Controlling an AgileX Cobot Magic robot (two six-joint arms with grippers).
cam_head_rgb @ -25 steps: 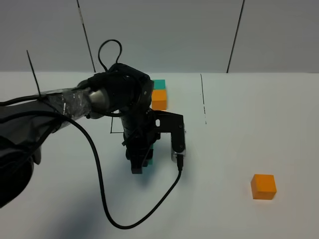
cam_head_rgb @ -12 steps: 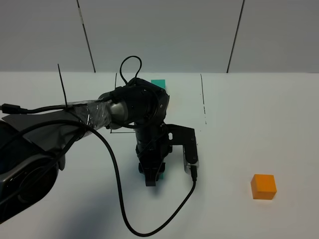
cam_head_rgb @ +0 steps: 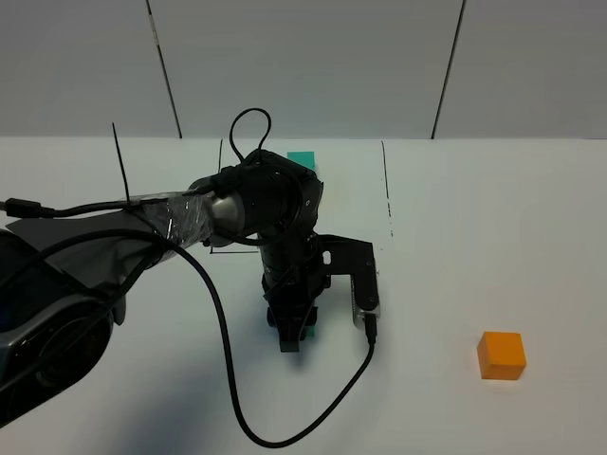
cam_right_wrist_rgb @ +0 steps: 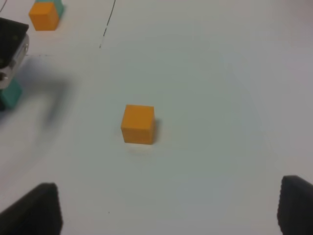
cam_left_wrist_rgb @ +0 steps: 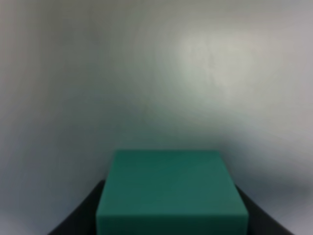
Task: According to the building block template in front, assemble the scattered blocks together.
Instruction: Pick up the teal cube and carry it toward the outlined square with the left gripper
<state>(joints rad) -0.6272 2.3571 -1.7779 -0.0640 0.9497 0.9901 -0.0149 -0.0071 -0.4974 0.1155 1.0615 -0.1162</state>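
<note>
Right, the left gripper [cam_head_rgb: 291, 334] was down near the middle of the white table [cam_head_rgb: 474, 237], jaws pressed shut on the teal block [cam_left_wrist_rgb: 171, 193]. That was one cube, pinched between the two dark fingers [cam_left_wrist_rgb: 78, 223], and I couldn't tell whether it sat on the surface or hung just above it. One orange block [cam_head_rgb: 501, 354] lay alone, well off toward the right side, flat on the table and touched by nothing. So that made two loose cubes, one in the grip and one free, well apart. At the far edge stood the template pair [cam_right_wrist_rgb: 45, 13], one teal cube and one orange joined side to side. From the high view only its teal half peeped out above the arm's wrist, the orange half hidden behind it. The right gripper [cam_right_wrist_rgb: 168, 210] hung over the table with its two fingertips spread wide and nothing between them, the orange block ahead of it on the surface, clear of both tips. One black cable [cam_head_rgb: 218, 379] looped from the left arm's wrist down across the table. Thin black lines were drawn on the table near the template pair.
</note>
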